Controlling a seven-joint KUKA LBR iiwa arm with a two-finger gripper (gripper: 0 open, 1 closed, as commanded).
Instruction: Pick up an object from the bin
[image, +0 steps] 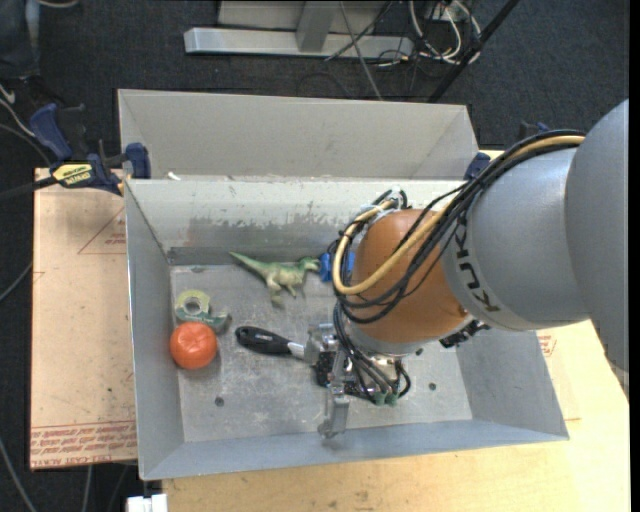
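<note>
Right of the green toy dinosaur (277, 269), a blue thing (326, 266) is mostly hidden behind the orange cover (400, 280). Below the dinosaur, the tip of the black-handled tool (262, 340) is lost under the gripper (336, 412).

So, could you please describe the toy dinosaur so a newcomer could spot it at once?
In the grey metal bin, look near the foot of the far wall. A small green toy dinosaur lies there, tail pointing left. Its neighbours, the orange ball and the tape roll, are round; it alone is animal-shaped.

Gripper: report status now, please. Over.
Gripper low by bin front wall, nothing seen held. Black-handled tool nearest, beside it. Orange ball, green dinosaur farther off.
</note>
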